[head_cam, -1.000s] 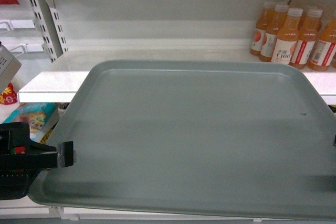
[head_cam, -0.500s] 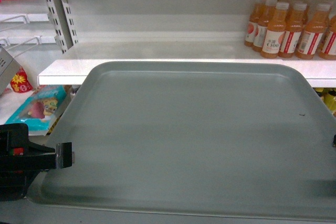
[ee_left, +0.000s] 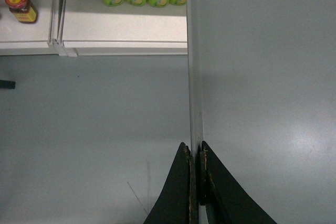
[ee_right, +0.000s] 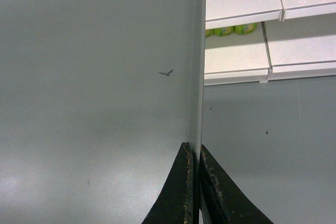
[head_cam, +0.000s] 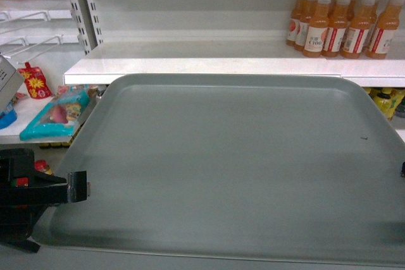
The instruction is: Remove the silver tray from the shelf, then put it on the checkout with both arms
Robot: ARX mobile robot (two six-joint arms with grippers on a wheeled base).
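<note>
I count one silver tray point(head_cam: 228, 162), two grippers, several shelves point(head_cam: 209, 67) behind — and a cluster of orange bottles point(head_cam: 338, 23) at the right end of one, number unclear to me. The tray hangs level in front of the shelf lip, clear of it. My left gripper point(ee_left: 198, 174) is clamped on its left rim; my right gripper point(ee_right: 195, 174) pinches the right rim — tray spans between them.

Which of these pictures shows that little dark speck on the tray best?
The right wrist view: there the speck is large and sharp on the tray, close to the rim the right gripper clamps. The head view shows it only as a tiny dot near the right edge. The left wrist view does not show it.
</note>
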